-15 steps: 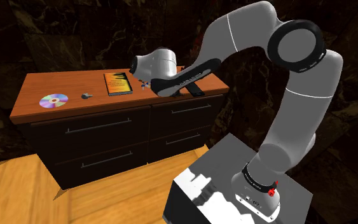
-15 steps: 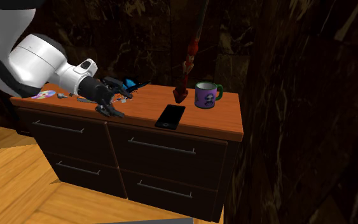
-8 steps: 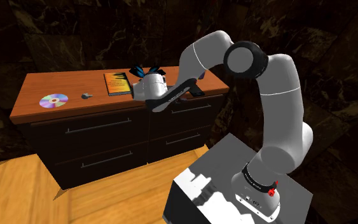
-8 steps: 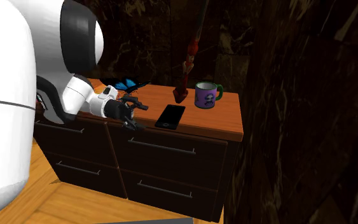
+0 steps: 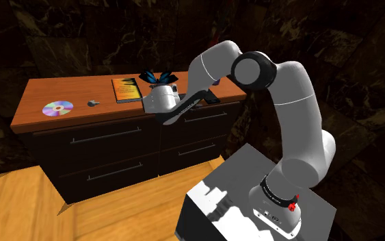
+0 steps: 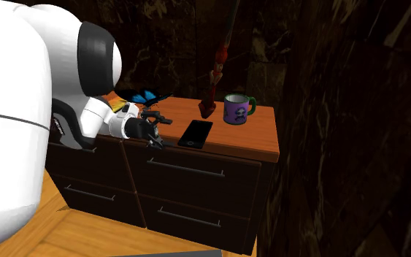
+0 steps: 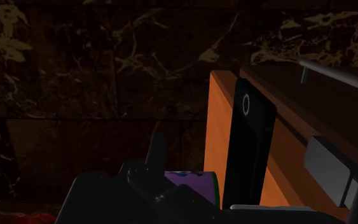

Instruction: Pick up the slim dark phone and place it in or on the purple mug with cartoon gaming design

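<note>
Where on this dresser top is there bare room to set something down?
Bare wood lies in front of the mug, between the phone and the dresser end, and behind the CD. It is crowded around the gripper, butterfly and book.

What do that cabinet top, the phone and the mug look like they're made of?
Cabinet top: orange-brown, probably polished wood, though no clear grain shows. Phone: smooth flat black slab, likely glass or plastic. Mug: purple with a green handle, smooth; maybe glazed ceramic, but that's a guess.
</note>
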Controlling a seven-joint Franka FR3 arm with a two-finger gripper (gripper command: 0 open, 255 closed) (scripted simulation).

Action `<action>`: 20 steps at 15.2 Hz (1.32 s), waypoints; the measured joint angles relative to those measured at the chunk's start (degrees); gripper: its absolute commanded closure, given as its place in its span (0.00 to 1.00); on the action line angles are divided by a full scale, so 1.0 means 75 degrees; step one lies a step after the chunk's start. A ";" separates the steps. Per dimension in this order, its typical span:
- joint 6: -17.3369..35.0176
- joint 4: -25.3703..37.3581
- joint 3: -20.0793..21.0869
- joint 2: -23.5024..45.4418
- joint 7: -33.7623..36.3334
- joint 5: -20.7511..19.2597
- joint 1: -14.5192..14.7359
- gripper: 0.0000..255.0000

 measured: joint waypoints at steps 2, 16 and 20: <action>0.0344 -0.0286 -0.0010 -0.0162 0.0060 -0.0116 -0.0028 0.00; 0.0045 -0.0115 -0.0623 -0.0055 -0.0250 -0.0110 0.0581 1.00; 0.0226 0.0096 -0.0637 -0.0075 -0.0612 0.0639 0.0485 0.00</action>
